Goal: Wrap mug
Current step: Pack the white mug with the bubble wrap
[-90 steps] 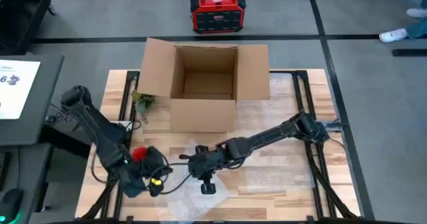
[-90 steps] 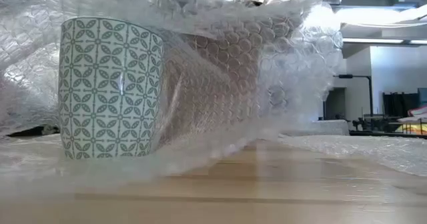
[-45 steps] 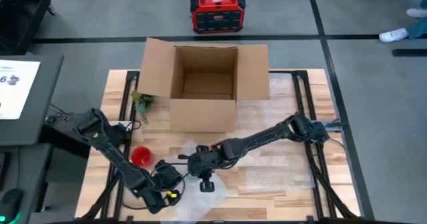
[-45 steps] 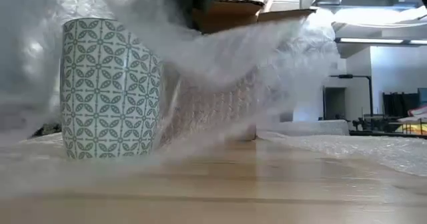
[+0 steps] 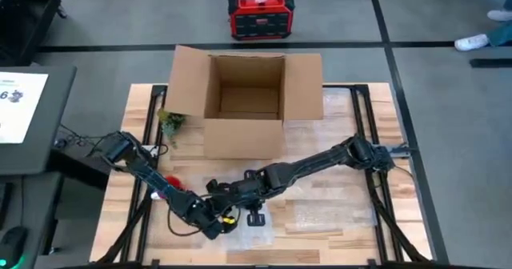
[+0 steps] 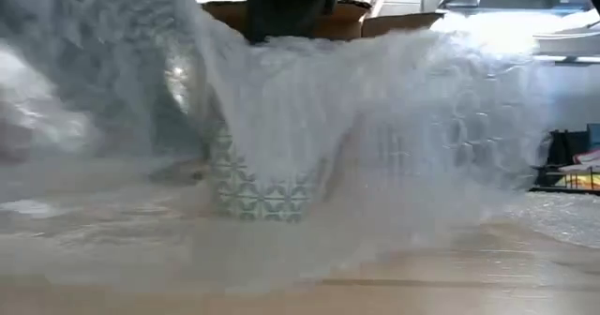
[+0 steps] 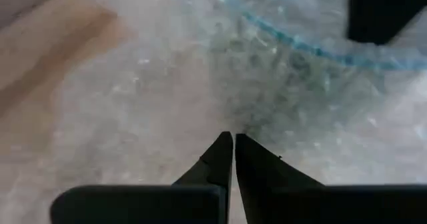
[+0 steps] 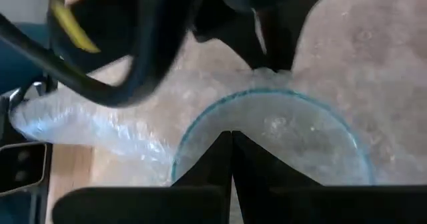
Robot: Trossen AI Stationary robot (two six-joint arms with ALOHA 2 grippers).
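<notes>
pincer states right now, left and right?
Left pincer: shut on the bubble wrap, pulling it over the mug.
Right pincer: shut, at the mug rim.

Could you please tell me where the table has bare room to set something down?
Bare wood lies left between the plant sprig and the table edge. The front middle is crowded: bubble wrap, mug, both grippers.

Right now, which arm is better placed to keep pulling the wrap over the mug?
Left. Its gripper is shut on the bubble wrap draped over the mug; the right gripper sits closed above the rim.
</notes>
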